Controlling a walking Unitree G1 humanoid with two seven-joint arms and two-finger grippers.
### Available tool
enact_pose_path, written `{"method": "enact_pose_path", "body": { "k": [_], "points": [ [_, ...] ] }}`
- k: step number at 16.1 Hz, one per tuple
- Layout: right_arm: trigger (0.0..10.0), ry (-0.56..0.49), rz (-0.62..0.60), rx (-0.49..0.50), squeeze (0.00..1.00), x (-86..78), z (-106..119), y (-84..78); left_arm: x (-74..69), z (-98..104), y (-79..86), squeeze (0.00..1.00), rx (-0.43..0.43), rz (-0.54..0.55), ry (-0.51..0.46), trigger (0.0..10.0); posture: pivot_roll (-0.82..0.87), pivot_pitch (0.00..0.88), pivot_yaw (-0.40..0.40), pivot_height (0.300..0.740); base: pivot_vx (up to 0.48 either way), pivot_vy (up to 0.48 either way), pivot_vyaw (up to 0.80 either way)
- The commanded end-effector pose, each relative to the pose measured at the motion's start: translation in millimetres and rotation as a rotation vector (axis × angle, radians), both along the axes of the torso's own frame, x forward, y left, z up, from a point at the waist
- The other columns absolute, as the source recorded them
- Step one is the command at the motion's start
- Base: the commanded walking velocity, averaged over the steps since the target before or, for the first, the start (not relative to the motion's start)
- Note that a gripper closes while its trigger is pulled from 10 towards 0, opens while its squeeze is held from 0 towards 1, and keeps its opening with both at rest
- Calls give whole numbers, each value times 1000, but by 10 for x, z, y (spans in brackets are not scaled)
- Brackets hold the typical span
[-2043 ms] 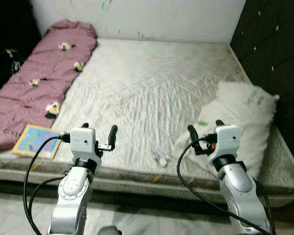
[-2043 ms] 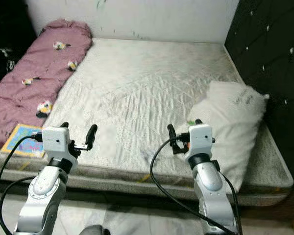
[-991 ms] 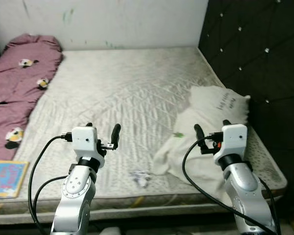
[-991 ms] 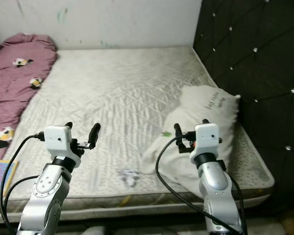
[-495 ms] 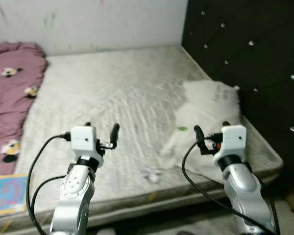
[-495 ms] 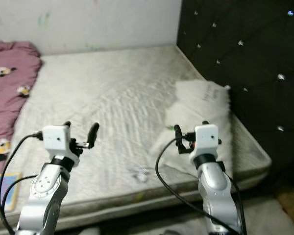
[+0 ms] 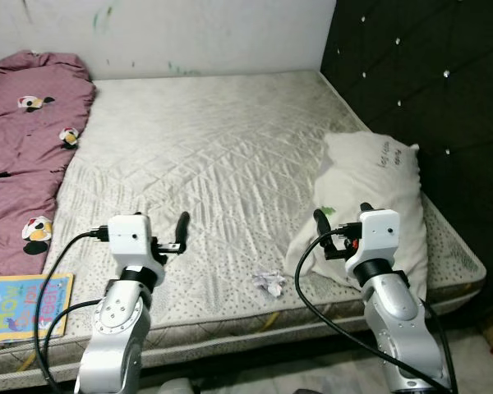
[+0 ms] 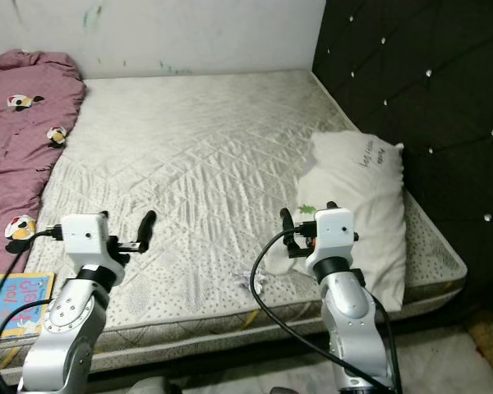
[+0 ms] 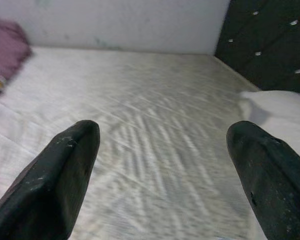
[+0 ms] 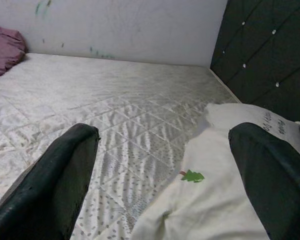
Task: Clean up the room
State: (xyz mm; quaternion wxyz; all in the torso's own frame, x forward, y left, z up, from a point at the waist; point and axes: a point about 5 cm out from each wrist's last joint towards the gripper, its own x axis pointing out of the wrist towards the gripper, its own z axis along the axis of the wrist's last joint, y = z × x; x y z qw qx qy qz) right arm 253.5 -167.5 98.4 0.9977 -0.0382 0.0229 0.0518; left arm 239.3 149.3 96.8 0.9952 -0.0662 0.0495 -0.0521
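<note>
Crumpled paper scrap (image 7: 269,282) lies on the mattress (image 7: 205,156) near its front edge, between the two arms. Likely the nearest pick for tidying.

Relation that matters: from the right gripper (image 7: 338,238) the scrap sits at about 8 o'clock in the head view, near and lower. From the left gripper (image 7: 169,241) it sits at about 4 o'clock, further off. Judgement: right arm is the nearer one. The scrap is a small irregular wad with no clear long axis, so approach angle should matter little.

Pose: both arms raised, forearms up, wrists level, fingers pointing forward over the bed toward 12 o'clock. Both sets of jaws stand released, spread wide with nothing between them; wrist views show mattress between the fingers. Neither touches the bedding.

Other clutter: white pillow (image 7: 370,193) at the right side, slumped against the dark padded headboard (image 7: 427,90), long axis running 12 to 6 o'clock, just beyond the right gripper. A small green mark (image 10: 192,176) shows on it. Pink quilt (image 7: 25,148) bunched along the left edge. Colourful book (image 7: 26,305) at the front left corner, at 8 o'clock from the left gripper.

Reaching the scrap would need the right wrist tipped down and swung inward.
</note>
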Motion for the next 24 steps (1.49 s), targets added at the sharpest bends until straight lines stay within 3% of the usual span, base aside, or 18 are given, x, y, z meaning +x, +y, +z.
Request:
{"method": "enact_pose_path", "body": {
  "k": [1, 4, 6, 16, 24],
  "points": [
    [10000, -12, -5, -2, 0, 4, 32, -24, -10, 30, 15, 0, -5, -8, -8, 10000, 18, 0, -20, 740, 0, 0, 0],
    [10000, -18, -13, -2, 0, -8, 43, -31, -36, 28, 129, 0, 119, 58, -42, 10000, 19, 0, -21, 740, 0, 0, 0],
    [10000, -13, -14, 9, 0, -12, 36, -34, -45, 24, 192, 0, 138, 93, -36, 10000, 21, 0, -20, 740, 0, 0, 0],
    [10000, -11, -2, 9, 0, -12, 37, -20, -23, 32, 125, 0, 143, 75, -44, 10000, 16, 0, -20, 740, 0, 0, 0],
    [10000, -7, 7, 11, 0, -1, 34, -5, -13, 29, 104, 0, 129, 66, -36, 10000, 13, 6, -21, 671, 0, 0, 0]
  ]
}}
